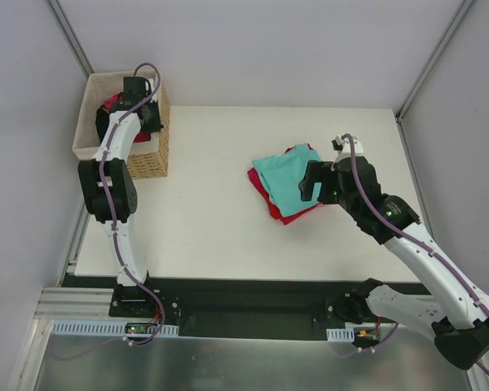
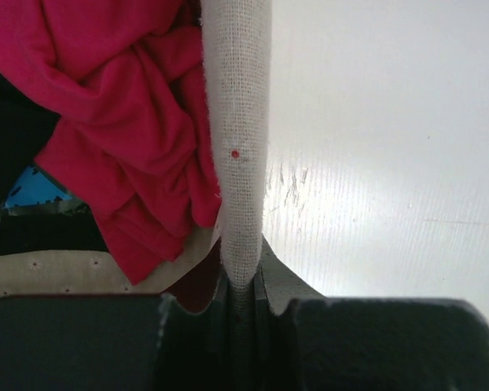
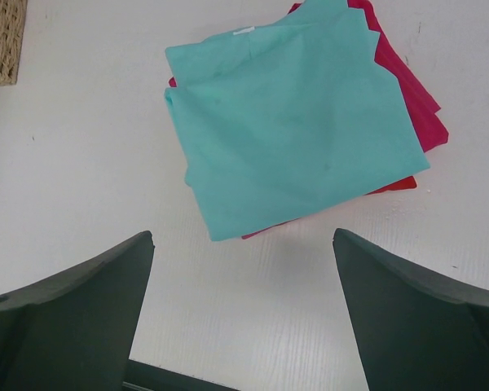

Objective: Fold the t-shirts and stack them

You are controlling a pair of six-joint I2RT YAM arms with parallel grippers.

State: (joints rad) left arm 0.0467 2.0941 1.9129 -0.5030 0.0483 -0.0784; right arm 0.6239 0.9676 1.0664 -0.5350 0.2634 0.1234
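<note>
Inside basket point(image 1: 153, 155): crumpled magenta t-shirt point(image 2: 122, 106); left fingers point(image 2: 90, 346) pinch liner point(image 2: 238, 98).

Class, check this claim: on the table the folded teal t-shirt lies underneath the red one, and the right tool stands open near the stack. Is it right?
No. The right wrist view shows the teal t-shirt lying on top of the red t-shirt, not underneath. The right tool does stand open near them.
</note>
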